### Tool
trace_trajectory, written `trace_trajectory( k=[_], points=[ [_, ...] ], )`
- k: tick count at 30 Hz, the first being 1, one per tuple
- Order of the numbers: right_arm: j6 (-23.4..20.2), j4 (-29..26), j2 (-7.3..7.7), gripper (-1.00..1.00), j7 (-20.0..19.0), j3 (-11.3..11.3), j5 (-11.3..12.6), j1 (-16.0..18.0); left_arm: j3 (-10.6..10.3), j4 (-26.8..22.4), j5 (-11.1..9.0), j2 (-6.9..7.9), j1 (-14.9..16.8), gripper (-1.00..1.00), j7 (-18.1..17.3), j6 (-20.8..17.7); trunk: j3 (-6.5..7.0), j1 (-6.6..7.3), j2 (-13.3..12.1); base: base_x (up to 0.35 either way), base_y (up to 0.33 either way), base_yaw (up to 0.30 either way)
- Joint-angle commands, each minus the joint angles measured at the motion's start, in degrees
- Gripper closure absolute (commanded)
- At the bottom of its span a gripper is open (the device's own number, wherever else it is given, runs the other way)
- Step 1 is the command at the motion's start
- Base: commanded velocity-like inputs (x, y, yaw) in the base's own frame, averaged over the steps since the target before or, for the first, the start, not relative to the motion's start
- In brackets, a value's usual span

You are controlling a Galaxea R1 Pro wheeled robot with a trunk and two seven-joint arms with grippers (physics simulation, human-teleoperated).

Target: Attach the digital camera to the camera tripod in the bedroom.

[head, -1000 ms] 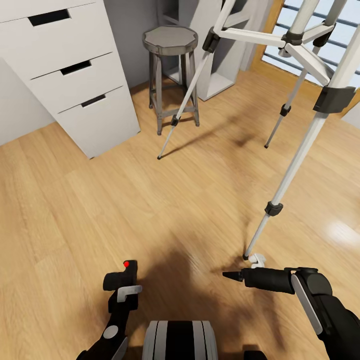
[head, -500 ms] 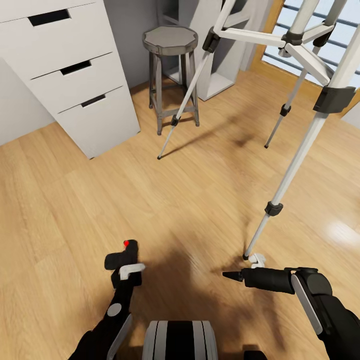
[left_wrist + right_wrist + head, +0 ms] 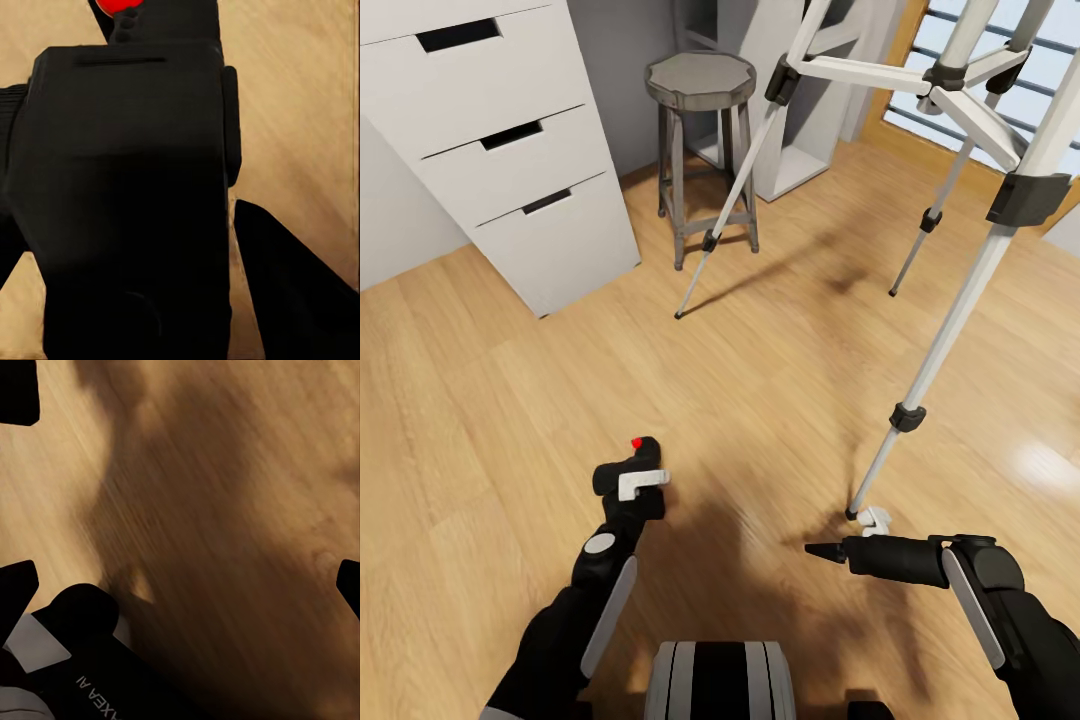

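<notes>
While the left gripper (image 3: 628, 482) pinches the small black boxy digital camera (image 3: 622, 468) low over the plank floor, lifting it level toward the tall silver-white camera tripod (image 3: 960, 300) seems advisable; right gripper (image 3: 822, 550) fingers are spread wide, empty; white drawers (image 3: 510, 150) closed, contents unseen.

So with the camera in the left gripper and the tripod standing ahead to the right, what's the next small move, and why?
Probably raise the left gripper up and toward the right, to the tripod. The digital camera sits low near the floor, clamped in that gripper, while the tripod's head lies above the head view's top edge. The right gripper holds nothing.
</notes>
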State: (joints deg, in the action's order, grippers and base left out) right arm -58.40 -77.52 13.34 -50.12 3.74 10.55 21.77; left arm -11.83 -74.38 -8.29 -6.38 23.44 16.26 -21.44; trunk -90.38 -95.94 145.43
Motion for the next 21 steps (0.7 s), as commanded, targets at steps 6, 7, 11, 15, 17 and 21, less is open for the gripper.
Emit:
trace_trajectory(
  k=[6, 7, 11, 15, 17, 21],
  points=[
    [-0.3, -0.1, 0.17, -1.0, -0.3, 0.1, 0.1, 0.0, -2.2, -1.1, -2.3, -1.34, 0.0, 1.0, 0.5, -3.1, -0.03, 0.01, 0.0, 0.0, 0.0, 0.0],
    [-0.3, -0.1, 0.19, -1.0, -0.3, 0.1, 0.1, 0.0, -2.4, -1.1, -2.8, -1.4, 0.0, 1.0, 0.5, -3.2, -0.03, 0.01, 0.0, 0.0, 0.0, 0.0],
    [-0.3, -0.2, 0.26, -1.0, -0.3, 0.1, 0.1, 0.0, -3.7, -1.1, -6.6, -1.62, 0.0, 1.0, 1.0, -3.6, -0.03, 0.01, 0.0, 0.0, 0.0, 0.0],
    [-0.4, -0.2, 0.37, -1.0, -0.4, 0.1, 0.2, 0.0, -5.2, -0.9, -10.4, -1.71, 0.0, 1.0, 3.7, -3.7, -0.03, 0.01, 0.0, 0.0, 0.0, 0.0],
    [-0.4, -0.2, 0.4, -1.0, -0.4, 0.2, 0.2, 0.0, -6.1, -0.9, -11.7, -1.74, 0.0, 1.0, 5.5, -3.7, -0.03, 0.01, 0.0, 0.0, 0.0, 0.0],
    [-0.4, -0.3, 0.45, -1.0, -0.4, 0.1, 0.2, 0.0, -12.6, -1.0, -15.8, -1.75, 0.0, 1.0, 15.1, -3.4, -0.03, 0.01, 0.0, 0.0, 0.0, 0.0]
  ],
)
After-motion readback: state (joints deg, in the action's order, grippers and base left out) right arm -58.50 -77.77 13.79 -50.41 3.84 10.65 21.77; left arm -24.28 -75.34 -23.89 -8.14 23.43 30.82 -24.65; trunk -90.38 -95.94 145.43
